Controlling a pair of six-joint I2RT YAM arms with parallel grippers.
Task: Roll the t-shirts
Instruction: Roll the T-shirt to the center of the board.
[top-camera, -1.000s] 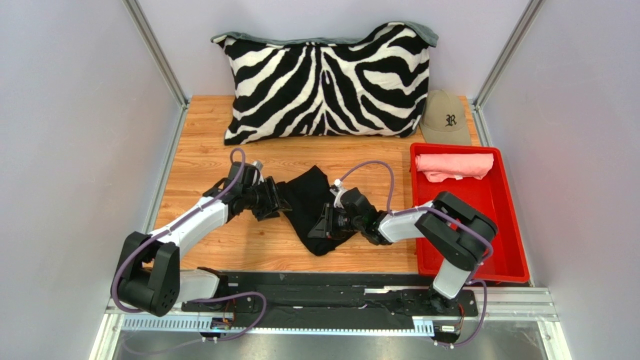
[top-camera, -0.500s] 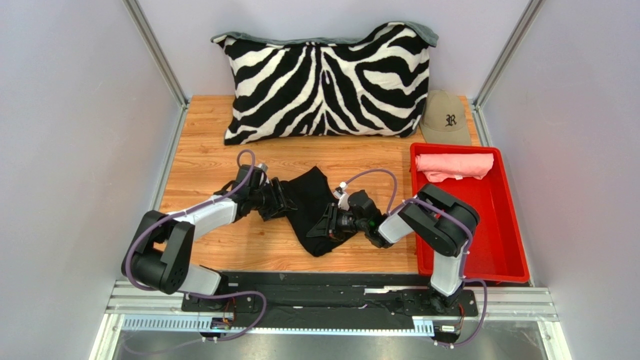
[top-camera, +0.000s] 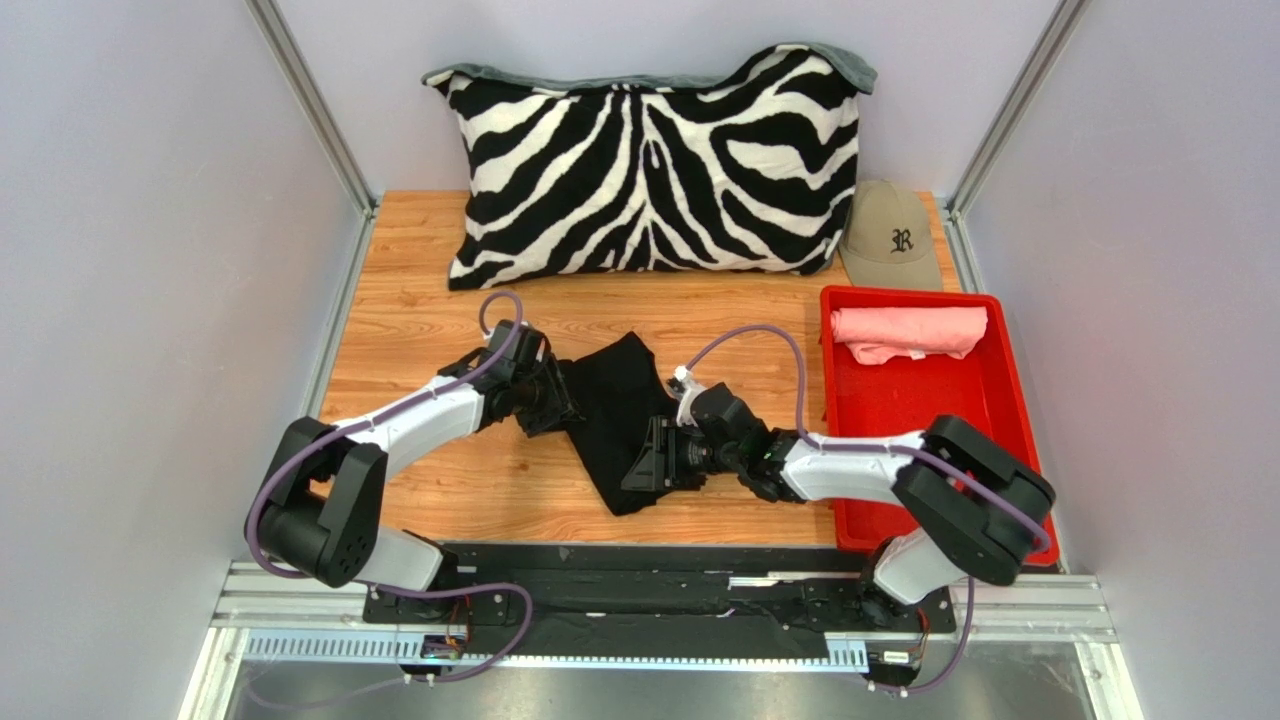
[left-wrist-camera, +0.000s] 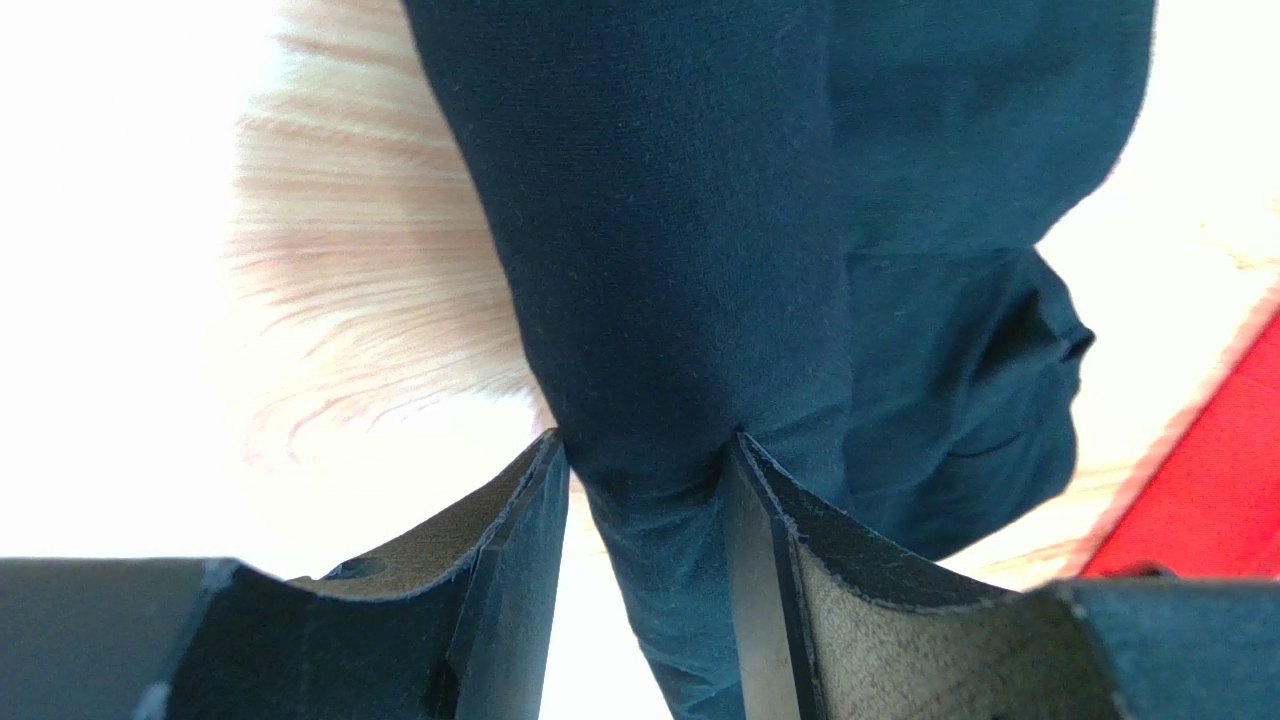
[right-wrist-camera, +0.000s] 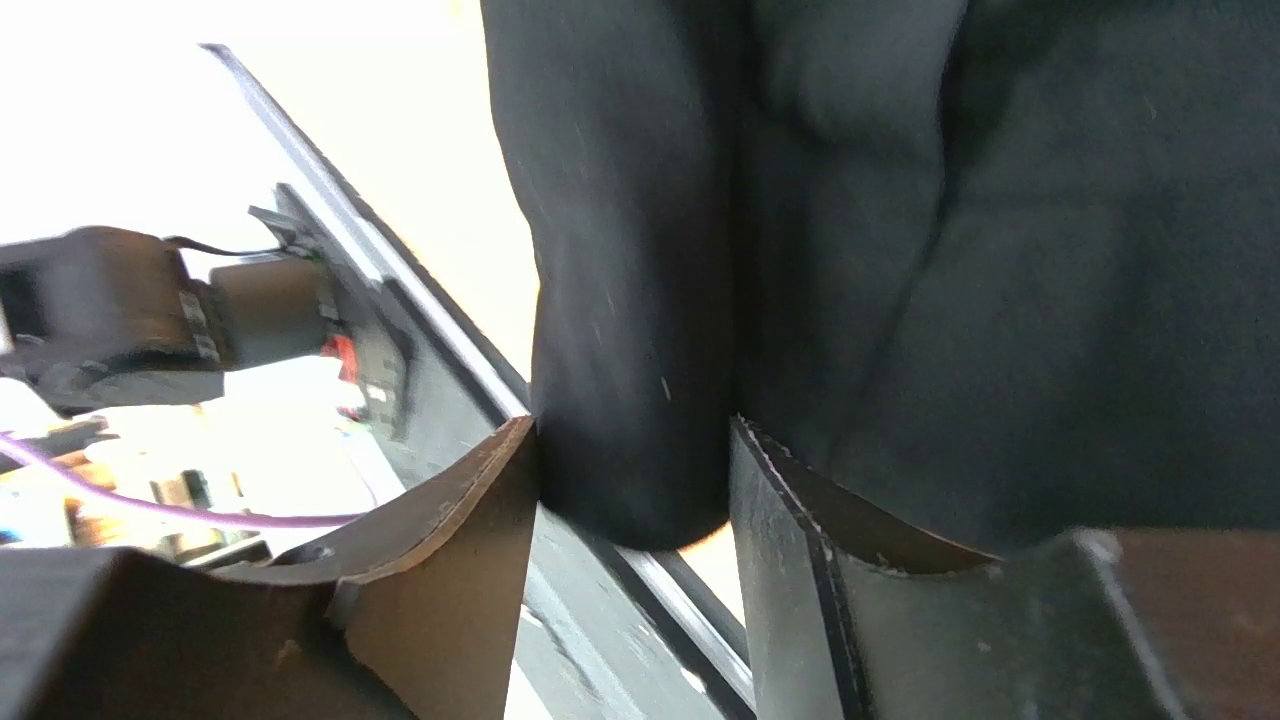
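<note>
Wooden worktop (top-camera: 406, 300) inside a grey-walled cell. Zebra-striped pillow (top-camera: 646, 165) at 12 o'clock, tan baseball cap (top-camera: 890, 237) at 1 o'clock, red tray (top-camera: 999, 450) from 2 to 4 o'clock.

Salmon pink t-shirt (top-camera: 908, 330): rolled, lying across the far end of the tray. Judged done.

Black t-shirt (top-camera: 619, 398): mid-worktop, folded into a broad, fairly smooth panel running 12 to 6 o'clock. Not rolled.

Left gripper (top-camera: 559, 408): at the panel's 9 o'clock edge. Jaws partly closed, pinching a fold of black cloth that is waisted where they meet it.

Right gripper (top-camera: 639, 458): at the panel's lower right edge, about 4 o'clock. Jaws part-way apart, with a rounded bulge of black cloth filling the gap. Cannot tell whether it is clamped or merely lying there.

Step in hand, as judged: arranging the black shirt before rolling; second shirt of two.

Next move calls for spreading the cloth flat and square, with the arms on opposite edges so it does not twist, then a tight, even roll. Risk: thin cloth slipping from the jaws.
</note>
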